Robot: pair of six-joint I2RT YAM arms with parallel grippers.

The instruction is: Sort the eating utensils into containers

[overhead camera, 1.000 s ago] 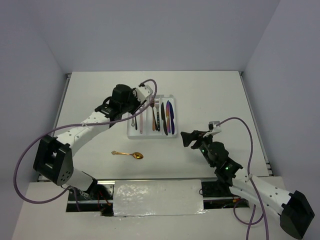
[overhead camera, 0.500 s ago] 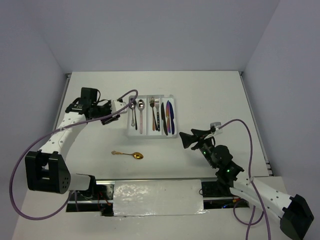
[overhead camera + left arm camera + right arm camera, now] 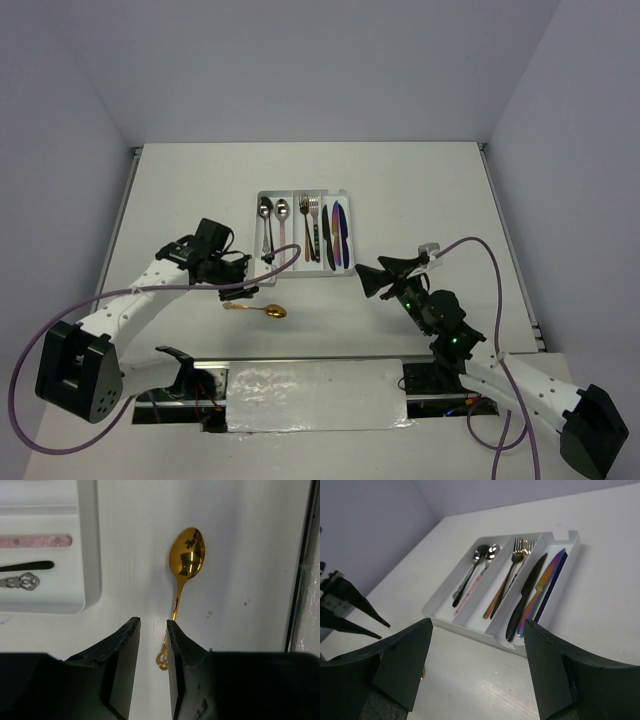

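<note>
A gold spoon (image 3: pixel 268 311) (image 3: pixel 186 557) lies on the white table in front of the tray. My left gripper (image 3: pixel 238 293) (image 3: pixel 152 622) hangs low over its ornate handle end. The jaws stand a little apart, with the handle tip between them beside the right finger (image 3: pixel 176 645), not pinched. The white tray (image 3: pixel 300 274) (image 3: pixel 470 629) holds three spoons (image 3: pixel 481 560) in its left compartment, forks (image 3: pixel 517 550) in the middle one and knives (image 3: pixel 532 587) in the right one. My right gripper (image 3: pixel 366 282) (image 3: pixel 479 625) hovers wide open and empty, right of the tray's near corner.
The left arm's purple cable (image 3: pixel 285 255) loops over the tray's near left corner. The table's front edge with a metal strip (image 3: pixel 300 580) runs close beyond the spoon's bowl. Grey walls enclose the table on three sides.
The left arm left the tray, swung out to the left, then came down toward the near side over the gold spoon's handle. Its jaws narrowed slightly. The right arm barely moved.
</note>
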